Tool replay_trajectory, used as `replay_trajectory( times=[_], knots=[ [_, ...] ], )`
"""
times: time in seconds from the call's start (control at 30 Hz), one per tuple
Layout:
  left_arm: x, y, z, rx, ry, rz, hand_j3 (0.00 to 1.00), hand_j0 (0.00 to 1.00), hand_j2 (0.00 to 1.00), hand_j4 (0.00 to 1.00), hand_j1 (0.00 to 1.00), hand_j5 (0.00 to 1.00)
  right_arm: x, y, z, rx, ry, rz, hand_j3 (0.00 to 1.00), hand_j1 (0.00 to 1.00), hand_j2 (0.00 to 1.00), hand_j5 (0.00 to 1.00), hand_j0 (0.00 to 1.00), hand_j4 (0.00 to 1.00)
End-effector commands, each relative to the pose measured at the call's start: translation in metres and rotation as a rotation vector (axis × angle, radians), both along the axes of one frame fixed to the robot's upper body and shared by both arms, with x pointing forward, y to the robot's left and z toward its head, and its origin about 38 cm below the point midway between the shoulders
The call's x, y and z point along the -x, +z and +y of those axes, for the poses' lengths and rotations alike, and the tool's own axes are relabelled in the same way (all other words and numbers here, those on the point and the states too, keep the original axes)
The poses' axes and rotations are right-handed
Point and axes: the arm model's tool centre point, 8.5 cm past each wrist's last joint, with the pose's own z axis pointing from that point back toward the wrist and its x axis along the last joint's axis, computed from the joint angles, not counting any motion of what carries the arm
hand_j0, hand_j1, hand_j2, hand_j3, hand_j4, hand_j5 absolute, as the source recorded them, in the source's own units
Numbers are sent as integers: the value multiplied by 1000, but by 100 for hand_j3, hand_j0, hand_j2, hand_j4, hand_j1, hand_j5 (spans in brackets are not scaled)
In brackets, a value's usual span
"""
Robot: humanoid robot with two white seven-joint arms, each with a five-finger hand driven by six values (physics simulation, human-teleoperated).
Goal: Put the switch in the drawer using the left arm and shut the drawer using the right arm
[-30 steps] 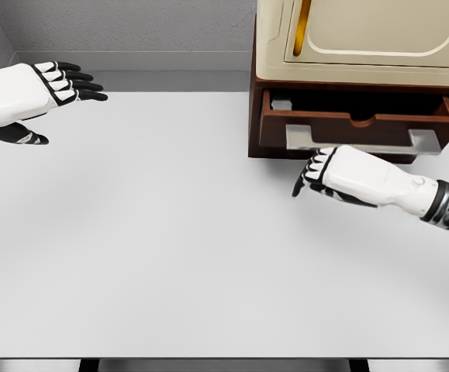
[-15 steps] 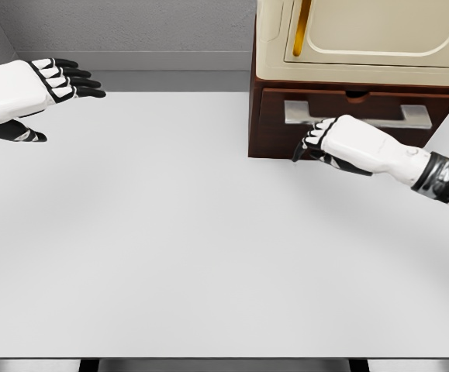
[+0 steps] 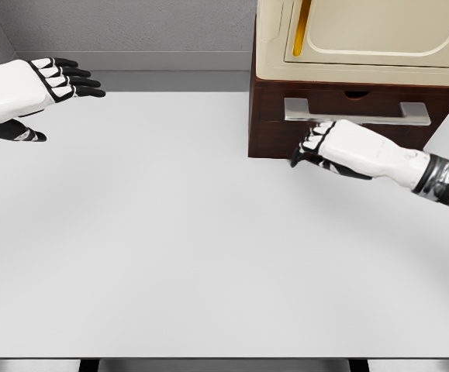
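1. The drawer [image 3: 356,116] sits shut in the dark wooden cabinet [image 3: 264,124] at the far right of the tabletop [image 3: 170,248], its front flush with the cabinet face.
2. The drawer's long axis runs left to right, and its front faces the near edge of the tabletop.
3. A flat metal handle [image 3: 379,112] runs along the same left-to-right line across the upper part of the drawer front.
4. The switch cannot be seen anywhere; whether it lies inside the shut drawer cannot be told.
5. A cream box with a yellow strip [image 3: 302,27] stands on top of the cabinet.
6. The tabletop is plain pale grey; a grey wall [image 3: 131,27] rises behind it.
7. The right hand [image 3: 340,146] is against the drawer front just below the handle, its fingers [image 3: 311,146] curled inward and closed on nothing, the knuckles towards the wood.
8. The left hand [image 3: 30,89] hovers above the far left of the tabletop, well apart from the cabinet, fingers stretched straight and slightly spread, thumb below, holding nothing.
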Motion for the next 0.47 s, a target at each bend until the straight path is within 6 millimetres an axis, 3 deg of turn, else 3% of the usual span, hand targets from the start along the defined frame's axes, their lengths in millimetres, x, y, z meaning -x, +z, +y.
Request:
replay_trajectory(
  times=[0.0, 0.03, 0.07, 0.1, 0.13, 0.23, 0.43],
  knots=[
    [0, 1, 0, 6, 2, 1, 100, 100, 100, 100, 100, 100, 8, 16, -3, 17, 22, -34, 51, 51, 51, 51, 51, 51],
    [0, 1, 1, 5, 3, 1, 100, 100, 100, 100, 100, 100, 13, 18, -4, 25, 29, -37, 52, 52, 52, 52, 52, 52],
    [0, 1, 0, 6, 2, 1, 100, 100, 100, 100, 100, 100, 19, 22, -7, 40, 37, -43, 59, 59, 59, 59, 59, 59],
    [0, 1, 1, 4, 3, 2, 100, 100, 100, 100, 100, 100, 23, 22, -11, 50, 37, -42, 73, 73, 73, 73, 73, 73],
    [0, 1, 1, 4, 4, 1, 100, 100, 100, 100, 100, 100, 29, 27, -19, 46, 23, -50, 97, 97, 97, 97, 97, 97],
    [1, 2, 2, 2, 6, 0, 100, 100, 100, 100, 100, 100, 42, 36, -46, 66, -36, -64, 100, 100, 100, 100, 100, 100],
    [1, 2, 2, 2, 6, 0, 100, 100, 100, 100, 100, 100, 46, 37, -49, 81, -35, -63, 100, 100, 100, 100, 100, 100]
  ],
)
